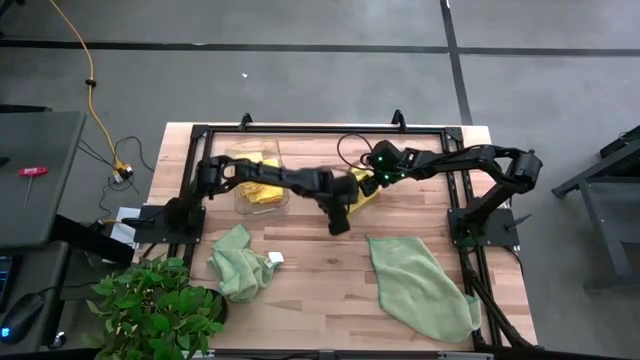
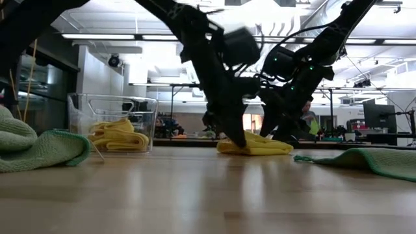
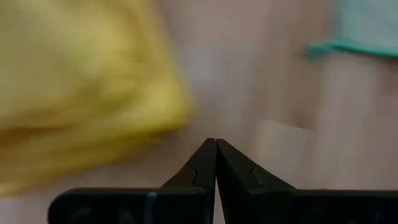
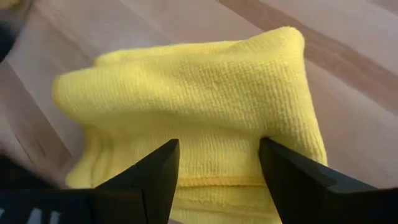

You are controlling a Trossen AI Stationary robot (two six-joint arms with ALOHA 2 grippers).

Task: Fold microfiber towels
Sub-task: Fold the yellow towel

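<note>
Folding yellow towel (image 4: 186,93) mid-surface: right gripper (image 4: 217,165) wide over it, left gripper (image 3: 216,163) closed, empty. Next: pinch an edge.

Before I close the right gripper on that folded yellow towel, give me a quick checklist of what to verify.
1. Right gripper open, fingers straddling the folded yellow microfiber towel: ok.
2. Left gripper shut and holding nothing: ok.
3. Left gripper clear of the folded towel: cannot tell; the low view shows its tip right at the cloth's edge.
4. Clear plastic bin with yellow towels inside stands apart from the grasp: ok.
5. Flat sage green towel and crumpled sage green towel lie out of the way: ok.
</note>
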